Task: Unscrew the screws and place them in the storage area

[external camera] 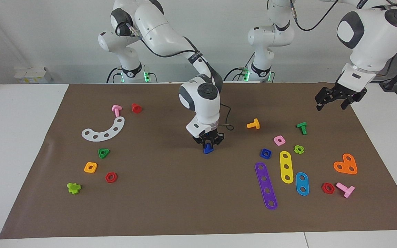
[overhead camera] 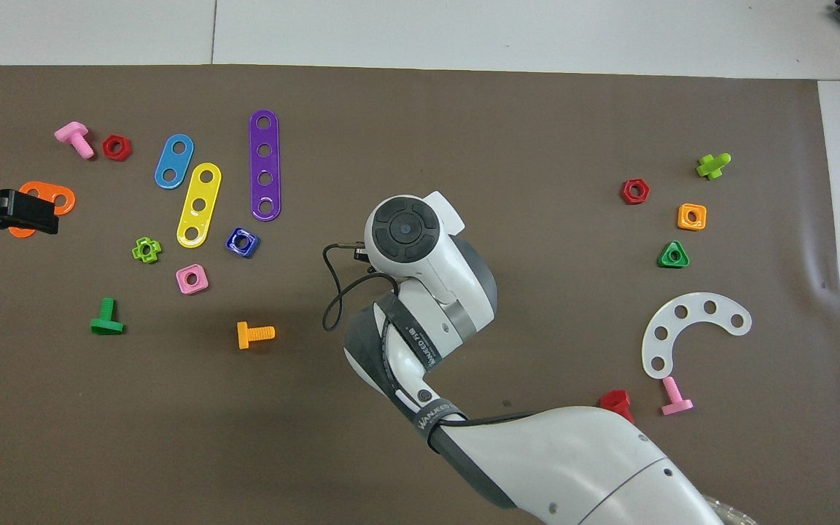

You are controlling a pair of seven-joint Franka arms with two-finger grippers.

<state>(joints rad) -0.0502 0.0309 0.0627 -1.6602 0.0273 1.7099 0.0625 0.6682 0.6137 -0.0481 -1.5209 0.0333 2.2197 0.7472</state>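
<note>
My right gripper (external camera: 208, 144) points straight down over the middle of the brown mat (external camera: 171, 193) and is closing on the blue screw (external camera: 208, 149), which rests on the mat. In the overhead view the right wrist (overhead camera: 405, 230) hides both the gripper and the screw. The blue square nut (external camera: 265, 153) lies on the mat toward the left arm's end, beside the purple strip (external camera: 266, 186); it also shows in the overhead view (overhead camera: 242, 242). My left gripper (external camera: 334, 101) is open and empty, raised over the mat's edge at the left arm's end, above the orange heart plate (overhead camera: 55, 198).
Toward the left arm's end lie yellow (external camera: 286, 166) and blue (external camera: 302, 183) strips, an orange bolt (external camera: 254, 124), a green bolt (external camera: 302, 127), a pink nut (external camera: 279, 140). Toward the right arm's end lie a white arc (external camera: 104, 130), a green triangular nut (external camera: 103, 153), a pink bolt (external camera: 116, 110).
</note>
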